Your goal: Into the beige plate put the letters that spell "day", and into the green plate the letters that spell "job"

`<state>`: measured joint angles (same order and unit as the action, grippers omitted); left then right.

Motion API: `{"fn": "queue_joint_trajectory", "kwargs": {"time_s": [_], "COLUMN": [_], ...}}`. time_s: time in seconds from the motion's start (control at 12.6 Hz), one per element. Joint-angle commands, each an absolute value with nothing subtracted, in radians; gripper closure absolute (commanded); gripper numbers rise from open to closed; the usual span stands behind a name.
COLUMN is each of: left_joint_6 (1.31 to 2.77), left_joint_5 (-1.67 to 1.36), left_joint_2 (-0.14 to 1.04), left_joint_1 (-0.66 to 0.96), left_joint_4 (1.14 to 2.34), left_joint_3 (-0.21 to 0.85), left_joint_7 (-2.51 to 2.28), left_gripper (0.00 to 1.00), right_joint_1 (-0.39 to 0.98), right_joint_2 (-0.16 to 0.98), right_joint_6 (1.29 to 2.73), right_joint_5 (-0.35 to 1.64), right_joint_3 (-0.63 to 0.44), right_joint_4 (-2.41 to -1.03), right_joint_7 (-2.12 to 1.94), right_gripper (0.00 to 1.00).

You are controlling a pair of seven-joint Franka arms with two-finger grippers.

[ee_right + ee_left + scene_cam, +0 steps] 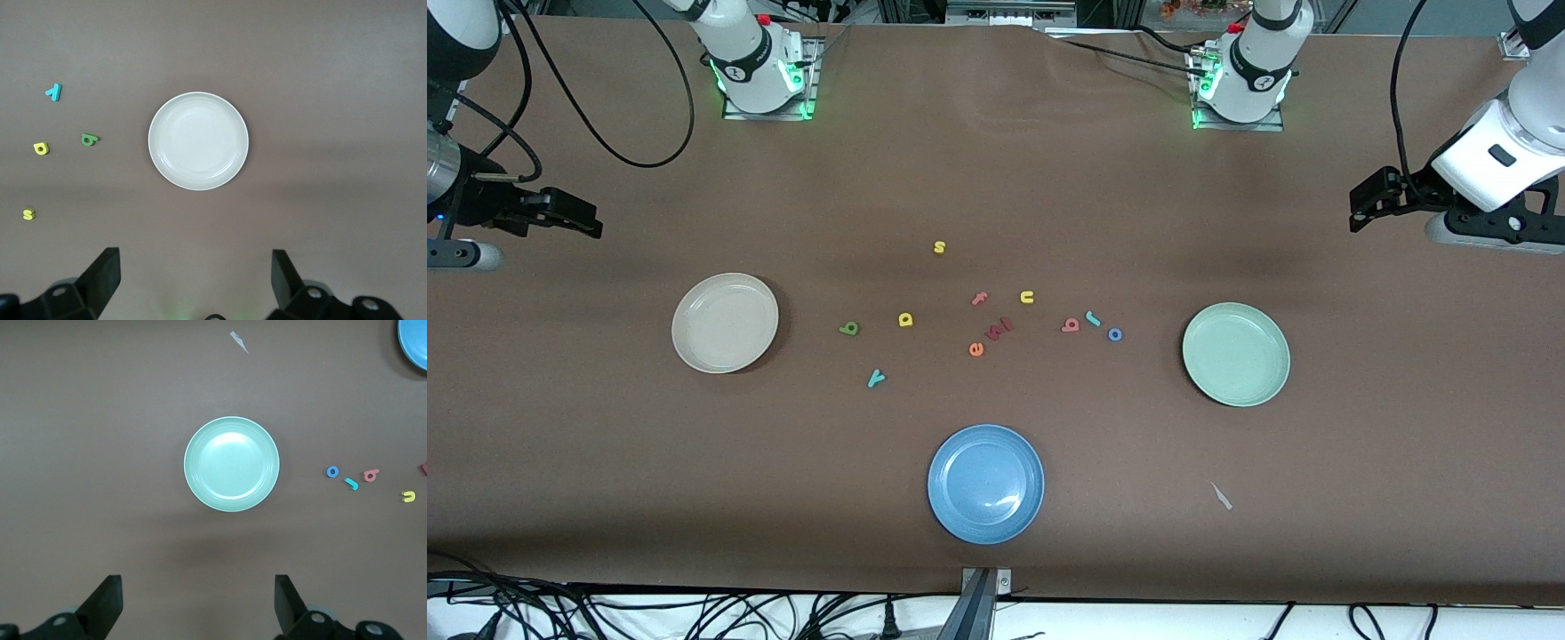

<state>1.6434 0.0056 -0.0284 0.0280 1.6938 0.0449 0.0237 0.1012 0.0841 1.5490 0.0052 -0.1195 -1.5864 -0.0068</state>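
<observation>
Brown tabletop | you see both end effectors spread, empty: left end effector, right end effector | blue plate cut off in left wrist view

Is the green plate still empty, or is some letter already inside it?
Empty. The green plate shows only its bare inside in the left wrist view, and the blue "o" lies on the table beside it.

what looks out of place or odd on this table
One thing: a small pale scrap lies on the brown table cover, nearer the front camera than the green plate, toward the left arm's end. It is neither a letter nor a plate. Otherwise the three plates sit upright and empty, nothing spilled.
</observation>
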Motion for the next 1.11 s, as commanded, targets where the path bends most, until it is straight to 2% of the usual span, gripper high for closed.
{"fn": "queue_joint_trajectory", "kwargs": {"time_s": [0.0,0.48,1.03], "left_joint_6": [1.62,1.621,1.621], "left_joint_5": [-0.014,-0.015,-0.015], "left_joint_2": [-0.012,-0.012,-0.012], "left_joint_1": [0.023,0.025,0.025], "left_joint_4": [1.66,1.66,1.66], "left_joint_3": [0.048,0.048,0.048], "left_joint_7": [0.031,0.029,0.029], "left_gripper": [0.0,0.0,0.0], "right_joint_1": [0.095,0.095,0.095], "right_joint_2": [0.086,0.086,0.086], "right_joint_6": [1.545,1.551,1.63], "right_joint_5": [0.002,-0.005,-0.014], "right_joint_3": [-0.118,-0.12,-0.118], "right_joint_4": [-1.575,-1.575,-1.586], "right_joint_7": [-0.018,-0.018,-0.018], "right_gripper": [0.0,0.0,0.0]}}
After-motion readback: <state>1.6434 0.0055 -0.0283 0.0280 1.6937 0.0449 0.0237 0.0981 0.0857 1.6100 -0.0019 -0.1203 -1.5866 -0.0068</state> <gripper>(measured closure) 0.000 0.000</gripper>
